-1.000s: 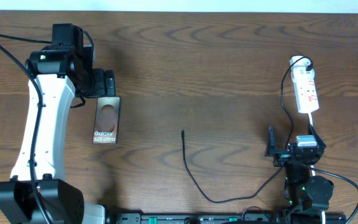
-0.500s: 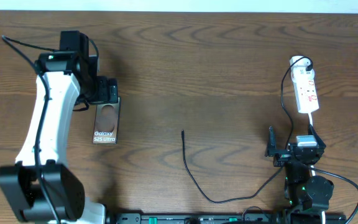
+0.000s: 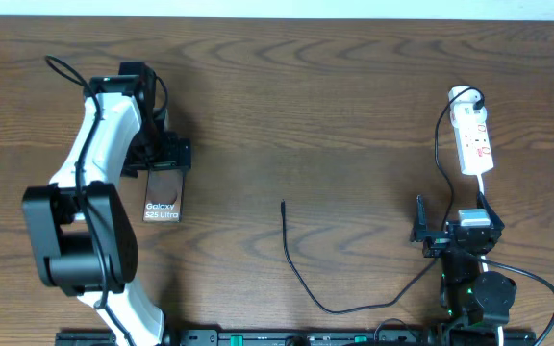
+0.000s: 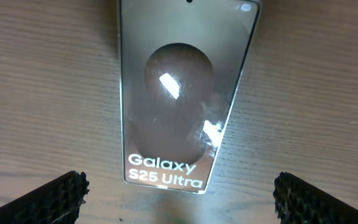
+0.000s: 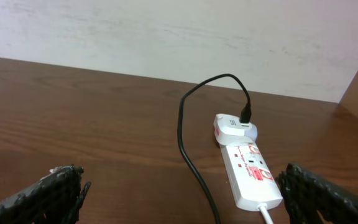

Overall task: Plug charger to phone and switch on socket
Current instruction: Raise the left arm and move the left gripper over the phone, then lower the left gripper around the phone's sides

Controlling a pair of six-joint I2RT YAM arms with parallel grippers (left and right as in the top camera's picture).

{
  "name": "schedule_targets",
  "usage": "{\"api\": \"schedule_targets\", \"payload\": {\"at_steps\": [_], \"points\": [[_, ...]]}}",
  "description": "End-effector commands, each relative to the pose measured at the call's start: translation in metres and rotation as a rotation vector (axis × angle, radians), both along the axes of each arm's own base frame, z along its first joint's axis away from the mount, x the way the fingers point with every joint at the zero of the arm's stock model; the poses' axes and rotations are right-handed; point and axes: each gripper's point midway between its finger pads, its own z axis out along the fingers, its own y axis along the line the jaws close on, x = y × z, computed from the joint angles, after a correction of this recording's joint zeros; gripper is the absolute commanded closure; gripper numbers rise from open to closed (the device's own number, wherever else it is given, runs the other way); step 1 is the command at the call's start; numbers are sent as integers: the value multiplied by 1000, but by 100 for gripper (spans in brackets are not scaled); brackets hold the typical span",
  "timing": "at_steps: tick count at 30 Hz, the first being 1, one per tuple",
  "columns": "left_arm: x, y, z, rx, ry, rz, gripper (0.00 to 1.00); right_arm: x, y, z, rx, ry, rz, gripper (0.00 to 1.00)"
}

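The phone lies flat on the left part of the worktop, face up. Its white "Galaxy" lettering sits at the end nearer the front edge. The left end effector hangs over the phone's far end with its jaws spread wide and nothing in them. In the left wrist view, its ribbed black fingers stand well out to either side of the phone, clear of its edges.

The charger is a thin black cable. Its plug tip lies loose on bare wood near the middle of the worktop, well apart from the phone. From the tip the cable runs towards the front edge and curves right. It then climbs past the right arm to a white adapter seated in the far end of the power strip.

The strip lies on the right side, with its red markings facing up. The right end effector sits near it, on the front side, pointing at it. Its jaws are also wide and empty.
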Motion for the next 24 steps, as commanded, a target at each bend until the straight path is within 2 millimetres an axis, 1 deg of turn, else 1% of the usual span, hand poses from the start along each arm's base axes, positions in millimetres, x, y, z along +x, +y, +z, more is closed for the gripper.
{"api": "schedule_targets", "payload": {"at_steps": [1,5,14,24], "points": [[-5,2,-10,-7,35,-78,2,0,1,-1,-14,4,5,1],[-6,2,-21,-9,24,-94,2,0,1,-1,-14,4,5,1],[-7,2,-37,-6,4,-83,2,0,1,-1,-14,4,5,1],[6,5,-39,14,-49,-82,2,0,1,-1,-14,4,5,1]]}}
